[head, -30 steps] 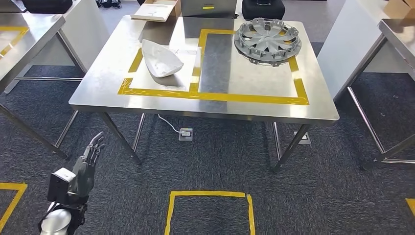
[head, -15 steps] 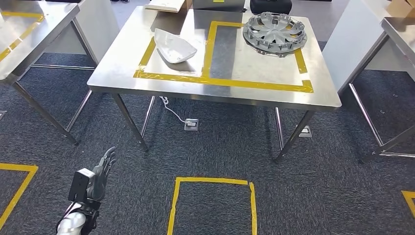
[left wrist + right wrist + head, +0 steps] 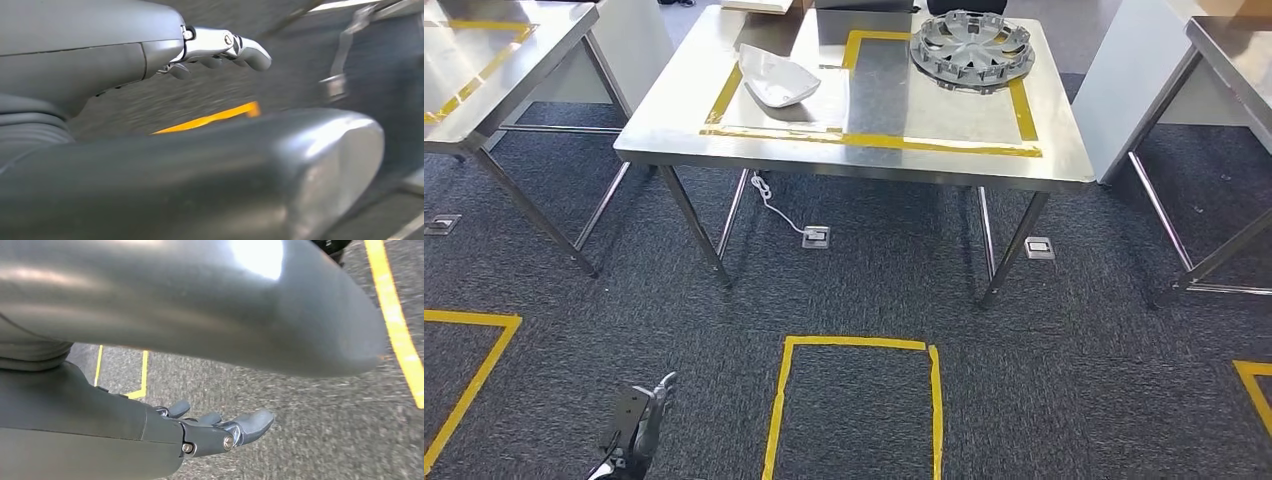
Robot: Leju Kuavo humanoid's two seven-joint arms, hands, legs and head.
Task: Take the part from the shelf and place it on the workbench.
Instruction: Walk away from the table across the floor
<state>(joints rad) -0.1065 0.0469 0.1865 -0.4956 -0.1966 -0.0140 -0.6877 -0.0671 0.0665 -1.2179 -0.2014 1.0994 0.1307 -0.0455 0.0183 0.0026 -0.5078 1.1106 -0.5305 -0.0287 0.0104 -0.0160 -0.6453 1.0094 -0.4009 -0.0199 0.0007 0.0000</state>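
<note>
On the steel workbench (image 3: 1064, 165), inside its yellow tape outline (image 3: 874, 140), lie a white curved part (image 3: 776, 76) toward the left end and a grey wheel cover (image 3: 971, 47) toward the right end, the two well apart. Well short of the workbench, low over the dark carpet (image 3: 1074, 380), the left hand (image 3: 649, 420) hangs with fingers apart and nothing in it. Over the same carpet, the right hand (image 3: 215, 432) is likewise empty, fingers loosely extended. A yellow taped square (image 3: 856, 400) marks the floor before the workbench.
</note>
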